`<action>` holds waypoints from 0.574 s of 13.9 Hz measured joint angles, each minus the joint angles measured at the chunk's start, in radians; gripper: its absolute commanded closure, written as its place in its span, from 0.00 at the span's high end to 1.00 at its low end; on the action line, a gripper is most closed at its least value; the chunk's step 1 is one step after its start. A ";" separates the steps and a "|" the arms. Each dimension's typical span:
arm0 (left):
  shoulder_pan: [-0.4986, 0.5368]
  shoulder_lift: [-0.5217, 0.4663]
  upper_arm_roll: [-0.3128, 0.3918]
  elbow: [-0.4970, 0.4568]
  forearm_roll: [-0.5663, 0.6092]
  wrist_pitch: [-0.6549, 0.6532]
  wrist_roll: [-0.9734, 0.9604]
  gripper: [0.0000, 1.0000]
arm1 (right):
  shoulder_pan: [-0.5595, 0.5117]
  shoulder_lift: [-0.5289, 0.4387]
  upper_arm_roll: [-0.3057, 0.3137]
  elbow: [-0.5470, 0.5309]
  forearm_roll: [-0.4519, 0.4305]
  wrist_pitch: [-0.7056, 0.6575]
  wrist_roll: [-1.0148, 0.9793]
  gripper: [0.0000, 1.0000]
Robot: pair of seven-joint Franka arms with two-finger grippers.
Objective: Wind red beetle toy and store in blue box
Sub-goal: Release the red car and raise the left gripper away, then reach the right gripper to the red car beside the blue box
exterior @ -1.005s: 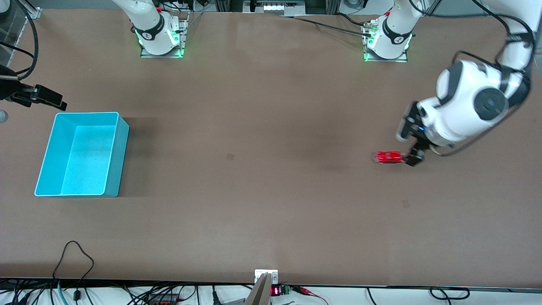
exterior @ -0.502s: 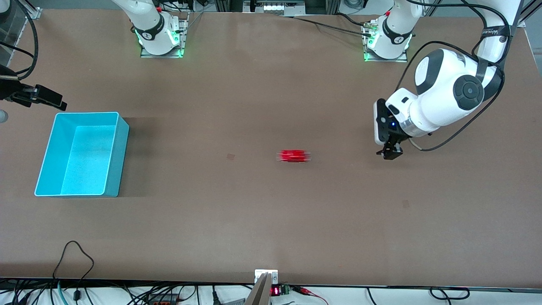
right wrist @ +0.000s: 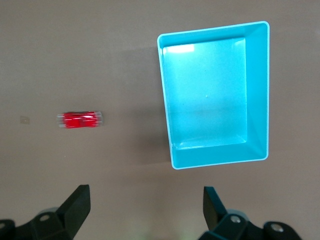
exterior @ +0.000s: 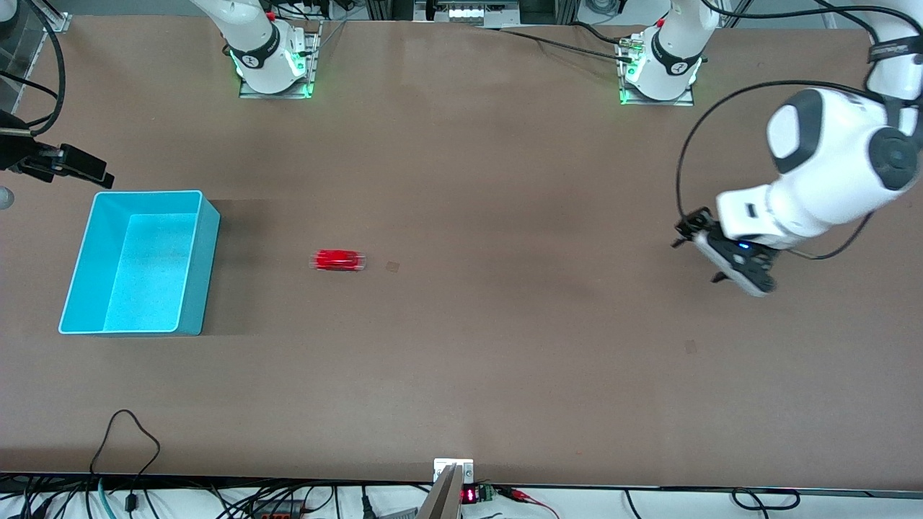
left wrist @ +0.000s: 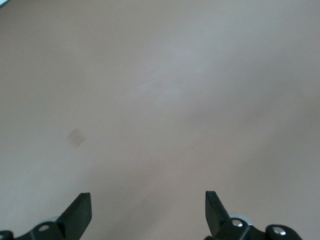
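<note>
The red beetle toy (exterior: 337, 260) is on the table, blurred, a short way from the blue box (exterior: 140, 263) toward the left arm's end. It also shows in the right wrist view (right wrist: 80, 120), beside the blue box (right wrist: 257, 95). The box is open-topped and nothing shows in it. My left gripper (exterior: 697, 258) is open and empty, well above the table at the left arm's end, far from the toy; its wrist view (left wrist: 147, 196) shows only bare table between the fingers. My right gripper (right wrist: 145, 200) is open and empty, high over the table near the box.
A small dark mark (exterior: 391, 267) lies on the table beside the toy, and another one (exterior: 690, 347) lies nearer the front camera than the left gripper. Cables (exterior: 130, 432) lie along the table's front edge.
The toy left the left gripper's fingers and ran across the table toward the blue box. The left gripper drew back toward its end of the table and turned. The box has not moved.
</note>
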 measured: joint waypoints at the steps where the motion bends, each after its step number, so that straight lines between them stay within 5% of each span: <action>1: -0.018 0.002 0.048 0.011 0.000 -0.006 -0.053 1.00 | 0.000 0.000 0.000 0.000 0.000 0.000 0.000 1.00; 4: -0.105 0.003 0.180 0.090 0.039 -0.096 -0.250 1.00 | 0.001 0.000 0.002 0.000 0.001 0.004 0.000 1.00; 8: -0.143 -0.002 0.192 0.276 0.091 -0.294 -0.531 1.00 | 0.038 0.040 0.020 -0.001 -0.007 0.017 -0.005 1.00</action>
